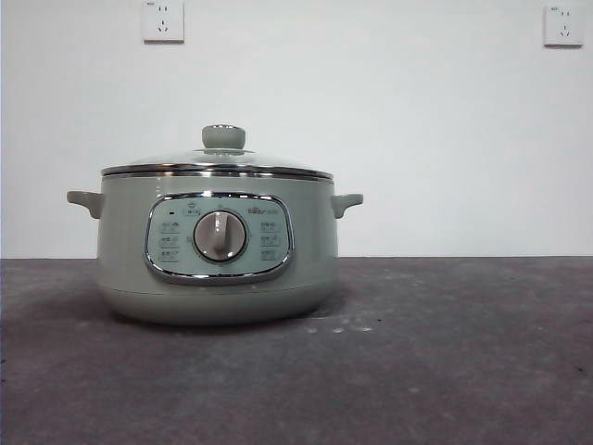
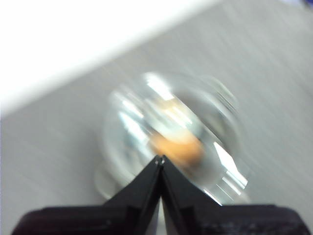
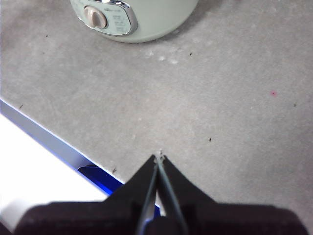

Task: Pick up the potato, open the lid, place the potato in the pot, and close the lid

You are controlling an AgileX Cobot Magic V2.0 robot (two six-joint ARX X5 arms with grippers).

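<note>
The pale sage-green pot (image 1: 218,246) stands on the grey table, left of centre in the front view. The glass lid (image 1: 218,165) sits closed on it, with its green knob (image 1: 223,137) on top. The left wrist view is blurred. It looks down on the lid (image 2: 142,112), and the orange potato (image 2: 178,147) shows through the glass, inside the pot. My left gripper (image 2: 160,159) is shut and empty, high above the lid. My right gripper (image 3: 159,157) is shut and empty over bare table, well away from the pot (image 3: 146,19). Neither arm shows in the front view.
The table's edge, with a blue strip (image 3: 58,142), runs close beside my right gripper. A white wall stands behind the pot, with two sockets (image 1: 163,20) (image 1: 563,25). A few pale specks (image 3: 161,58) lie on the table by the pot.
</note>
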